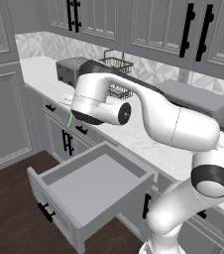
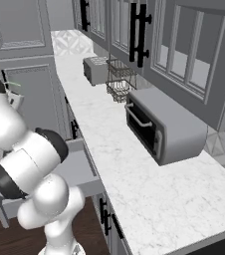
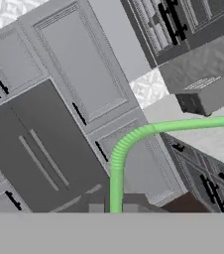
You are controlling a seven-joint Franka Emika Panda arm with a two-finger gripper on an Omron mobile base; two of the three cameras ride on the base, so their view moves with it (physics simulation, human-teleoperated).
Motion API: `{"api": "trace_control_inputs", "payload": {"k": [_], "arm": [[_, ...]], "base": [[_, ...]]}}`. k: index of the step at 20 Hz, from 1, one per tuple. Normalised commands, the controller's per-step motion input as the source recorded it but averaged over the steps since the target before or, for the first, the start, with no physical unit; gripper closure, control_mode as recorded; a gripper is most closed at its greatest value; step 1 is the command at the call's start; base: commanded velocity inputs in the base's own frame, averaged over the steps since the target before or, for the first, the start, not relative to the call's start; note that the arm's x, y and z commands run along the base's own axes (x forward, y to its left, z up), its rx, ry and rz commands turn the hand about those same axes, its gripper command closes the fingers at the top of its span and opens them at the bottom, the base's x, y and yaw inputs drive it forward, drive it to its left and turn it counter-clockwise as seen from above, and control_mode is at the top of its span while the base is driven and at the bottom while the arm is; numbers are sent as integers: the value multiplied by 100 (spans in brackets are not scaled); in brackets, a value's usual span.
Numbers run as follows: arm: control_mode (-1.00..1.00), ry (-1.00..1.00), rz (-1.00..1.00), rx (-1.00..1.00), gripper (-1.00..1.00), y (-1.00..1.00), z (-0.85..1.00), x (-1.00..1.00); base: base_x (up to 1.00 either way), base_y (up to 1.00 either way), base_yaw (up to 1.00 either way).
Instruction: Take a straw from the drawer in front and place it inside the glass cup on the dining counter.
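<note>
Grey kitchen, marble bench | drawer open, looks bare | our hand clamps the straw | left: carry to glass cup, insert.

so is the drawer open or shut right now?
Open. The drawer is pulled far out from the cabinets, its bare grey floor showing. The straw is already out, rising between the shut gripper's fingertips.

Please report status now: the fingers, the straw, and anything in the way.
Fingers shut on the straw. Straw lifted out of the open drawer. Nothing seen in the way.
</note>
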Motion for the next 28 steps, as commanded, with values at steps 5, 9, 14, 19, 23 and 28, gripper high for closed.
{"api": "trace_control_inputs", "payload": {"k": [5, 9, 14, 19, 23, 28], "arm": [[-100, -33, 30, -48, 100, -50, 98, 5], [-100, -25, 27, -42, 100, -51, 99, 7], [-100, -19, 17, -44, 100, -44, 76, -5], [-100, -4, -1, -24, 100, -43, 30, -50], [-100, 0, -13, -1, 100, -42, 22, -67], [-100, 0, -22, 1, 100, -17, 6, -96]], "base": [[0, 0, 0], [0, 0, 0], [0, 0, 0], [0, 0, 0], [0, 0, 0], [0, 0, 0]]}}
